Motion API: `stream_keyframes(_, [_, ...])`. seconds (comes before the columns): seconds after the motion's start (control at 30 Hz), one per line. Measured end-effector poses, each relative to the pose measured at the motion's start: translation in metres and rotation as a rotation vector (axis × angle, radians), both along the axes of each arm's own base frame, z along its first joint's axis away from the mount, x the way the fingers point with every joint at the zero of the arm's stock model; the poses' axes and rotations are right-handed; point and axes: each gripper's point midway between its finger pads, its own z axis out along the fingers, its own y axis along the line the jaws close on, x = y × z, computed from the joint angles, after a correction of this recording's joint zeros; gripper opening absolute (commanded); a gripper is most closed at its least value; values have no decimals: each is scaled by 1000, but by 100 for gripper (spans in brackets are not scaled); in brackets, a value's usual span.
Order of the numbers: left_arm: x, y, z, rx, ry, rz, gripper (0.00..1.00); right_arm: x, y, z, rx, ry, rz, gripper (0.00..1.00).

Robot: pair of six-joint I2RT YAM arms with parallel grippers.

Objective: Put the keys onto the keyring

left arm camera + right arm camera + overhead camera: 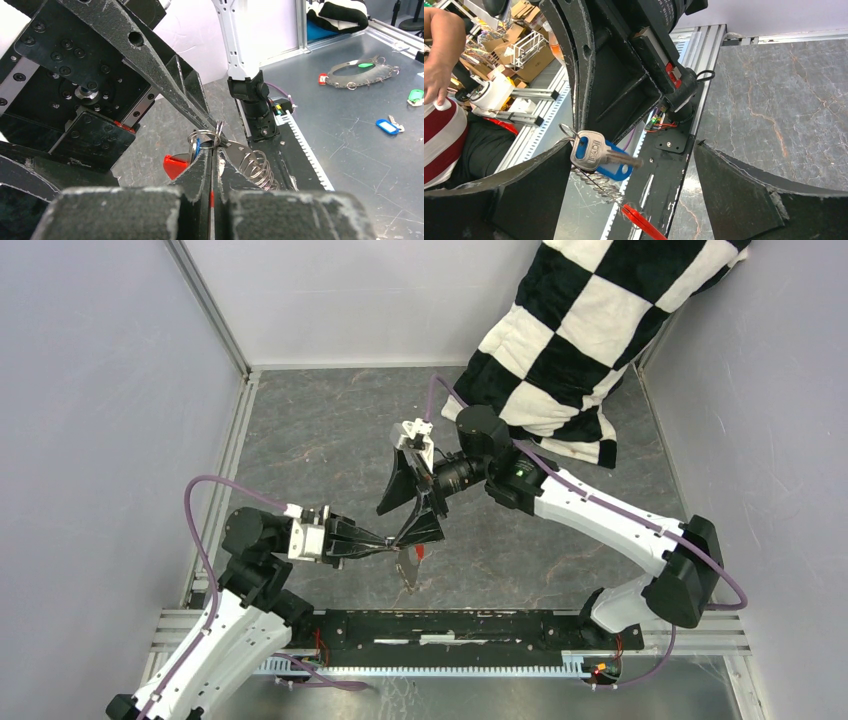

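My left gripper (388, 543) is shut on the keyring (409, 570), which hangs over the table's near edge with its red tag (420, 551). In the left wrist view the left gripper (212, 150) pinches the thin ring (202, 136) next to a metal plate with coiled rings (252, 162), and the red tag (174, 165) sits behind. A silver key (591, 150) with a blue tag (618, 169) hangs on the ring, between the fingers of my right gripper (633, 147). The right gripper (412, 505) is open wide and holds nothing.
A black-and-white checkered pillow (580, 340) lies at the back right. A black rail (450, 628) runs along the near edge. On a neighbouring metal table lie a blue tag (387, 126), a green tag (415, 96) and an oval plate (360, 75). A person (444, 125) stands beside the rig.
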Motion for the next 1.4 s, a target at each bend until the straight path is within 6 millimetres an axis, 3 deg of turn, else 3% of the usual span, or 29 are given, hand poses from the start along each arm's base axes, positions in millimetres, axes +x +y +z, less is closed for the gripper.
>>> stream_keyframes(0.4, [0, 2, 8, -28, -32, 22, 2, 5, 1, 9, -15, 3, -32, 98])
stream_keyframes(0.83, [4, 3, 10, -42, -34, 51, 2, 31, -1, 30, 13, -23, -97, 98])
stream_keyframes(1.07, [5, 3, 11, -44, -31, 60, 2, 38, 0, 28, 1, -34, -115, 98])
stream_keyframes(1.27, [9, 3, 11, -50, -19, 85, 2, 70, -11, 55, 51, -176, -229, 98])
stream_keyframes(1.4, [15, 3, 11, -52, 18, 120, 2, 75, -28, 71, 83, -288, -279, 98])
